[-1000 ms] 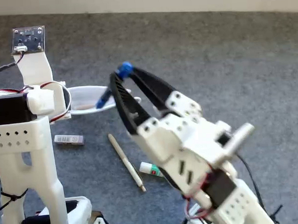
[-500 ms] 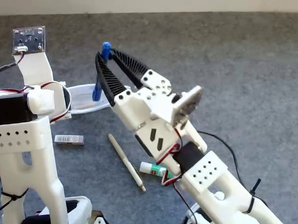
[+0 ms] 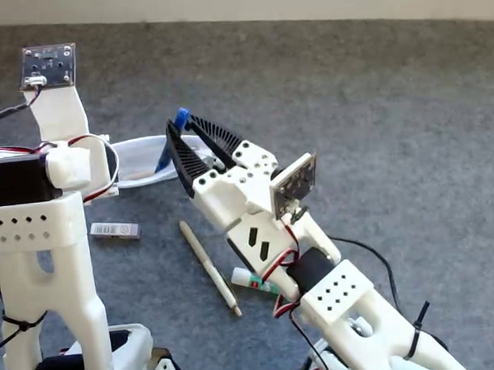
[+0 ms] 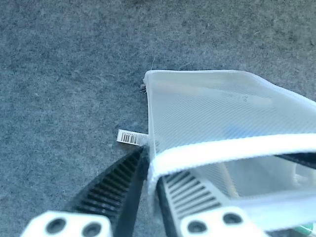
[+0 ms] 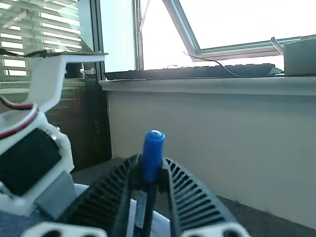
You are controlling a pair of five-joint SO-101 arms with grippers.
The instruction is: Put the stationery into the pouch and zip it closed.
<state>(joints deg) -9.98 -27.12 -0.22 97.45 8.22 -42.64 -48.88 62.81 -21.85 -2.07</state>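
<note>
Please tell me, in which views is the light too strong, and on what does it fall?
Right wrist view: the window is blown out white, leaving the right claw and the blue pen backlit. Left wrist view: sun glares on the pouch rim. High view: light is even on the grey surface, without glare.

1. Your table (image 3: 393,127) is covered in grey, carpet-like fabric that runs up to the wall at its far edge.
2. You have a white mesh pouch (image 3: 134,162) held up by its rim in your left claw, on the left half, its mouth open.
3. Closer to the near edge, a small barcoded piece (image 3: 114,231) lies apart from it.
4. A pencil (image 3: 208,268) lies slantwise near the middle, with a white-and-green tube (image 3: 252,279) just beside it.
</note>
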